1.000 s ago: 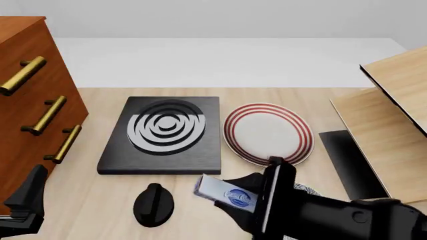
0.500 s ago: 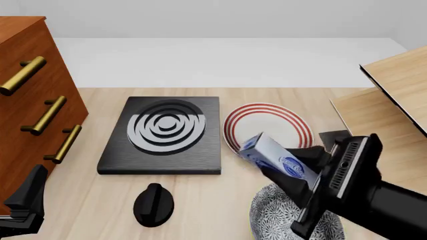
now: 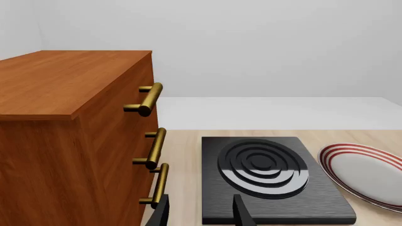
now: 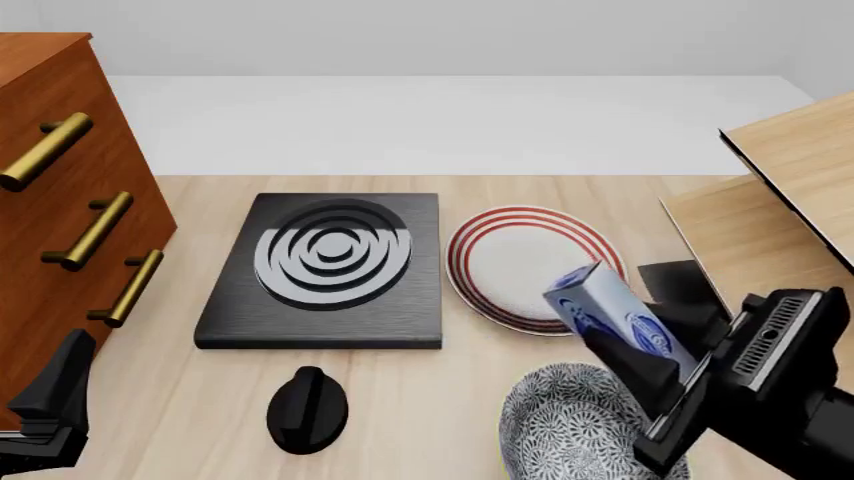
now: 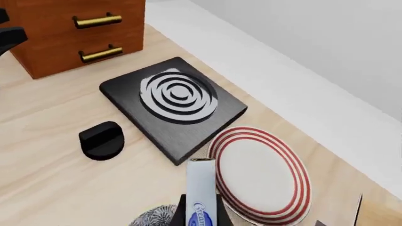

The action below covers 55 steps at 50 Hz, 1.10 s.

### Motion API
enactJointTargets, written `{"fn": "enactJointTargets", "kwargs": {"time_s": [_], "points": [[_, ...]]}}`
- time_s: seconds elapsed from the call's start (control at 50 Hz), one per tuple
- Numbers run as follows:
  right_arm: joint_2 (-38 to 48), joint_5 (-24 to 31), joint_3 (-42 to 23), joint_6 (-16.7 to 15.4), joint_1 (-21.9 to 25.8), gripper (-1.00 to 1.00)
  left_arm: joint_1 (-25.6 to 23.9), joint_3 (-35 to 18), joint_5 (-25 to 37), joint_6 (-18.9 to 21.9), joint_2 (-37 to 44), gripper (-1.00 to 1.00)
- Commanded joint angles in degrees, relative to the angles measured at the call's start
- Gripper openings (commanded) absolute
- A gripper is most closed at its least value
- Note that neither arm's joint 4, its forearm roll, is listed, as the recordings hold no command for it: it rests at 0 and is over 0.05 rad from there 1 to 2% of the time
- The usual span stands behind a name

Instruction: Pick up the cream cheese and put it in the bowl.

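The cream cheese, a silvery carton with blue oval logos, is held tilted in the air by my right gripper, which is shut on its lower end. It hangs over the far rim of the speckled bowl near the table's front edge. In the right wrist view the cream cheese sticks out between the fingers, with the bowl just showing beside it. My left gripper rests at the front left by the cabinet, and in the left wrist view the left gripper is open and holds nothing.
A white plate with red rings lies just beyond the bowl. Left of it are a black burner plate and a black knob. A wooden drawer cabinet stands at the left and a light wooden structure at the right.
My right gripper carried the cream cheese rightward, from near the knob to above the bowl's far rim. The left arm stayed still.
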Motion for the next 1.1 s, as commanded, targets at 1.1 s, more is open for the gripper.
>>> {"fn": "enactJointTargets", "kwargs": {"time_s": [1.1], "points": [[18.01, -20.29, 11.1, 8.3, -3.4, -1.0, 0.0, 0.0, 0.0, 0.0, 0.0, 1.0]]}}
